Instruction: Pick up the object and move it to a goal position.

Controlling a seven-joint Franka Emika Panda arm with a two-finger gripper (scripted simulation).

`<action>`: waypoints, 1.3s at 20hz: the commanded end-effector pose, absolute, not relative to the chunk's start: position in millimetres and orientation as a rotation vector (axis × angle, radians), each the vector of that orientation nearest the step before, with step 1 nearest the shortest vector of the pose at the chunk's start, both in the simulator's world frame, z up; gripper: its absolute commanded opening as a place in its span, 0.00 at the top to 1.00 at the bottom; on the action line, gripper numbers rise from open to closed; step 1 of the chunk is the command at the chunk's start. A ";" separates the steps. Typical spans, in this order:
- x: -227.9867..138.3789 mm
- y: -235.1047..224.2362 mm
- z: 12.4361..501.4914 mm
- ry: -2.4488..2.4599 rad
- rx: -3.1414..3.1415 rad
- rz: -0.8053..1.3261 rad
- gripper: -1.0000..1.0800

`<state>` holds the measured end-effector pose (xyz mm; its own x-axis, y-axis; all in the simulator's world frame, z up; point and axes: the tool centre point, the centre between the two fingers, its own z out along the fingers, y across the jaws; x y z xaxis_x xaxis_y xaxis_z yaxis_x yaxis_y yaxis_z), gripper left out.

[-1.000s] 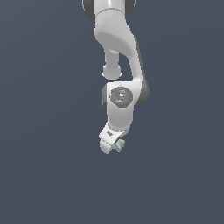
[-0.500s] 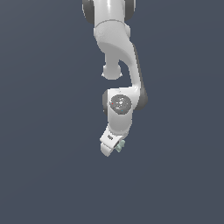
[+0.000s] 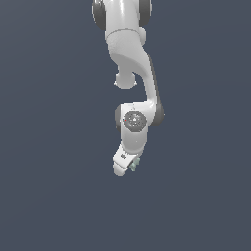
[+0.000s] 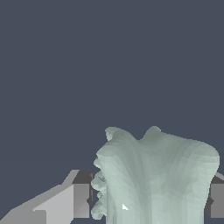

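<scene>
The pale mint-green lumpy object point(image 4: 157, 175) fills the space between my two fingers in the wrist view, not yet gripped. In the exterior view only a small sliver of the object point(image 3: 133, 165) shows beside the white gripper point(image 3: 126, 167), which hangs below the arm, tilted toward the exterior view's left. The gripper is open around the object, which still rests on the surface, against a plain dark grey-blue background. One grey finger point(image 4: 81, 194) shows beside the object and the other finger point(image 4: 216, 199) at the frame's edge.
The arm has lowered the gripper slightly over the object. There is no grasp yet.
</scene>
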<state>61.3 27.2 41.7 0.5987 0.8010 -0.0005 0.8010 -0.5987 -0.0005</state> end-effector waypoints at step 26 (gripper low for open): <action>92.9 69.3 195.6 -1.676 -2.679 -0.158 1.00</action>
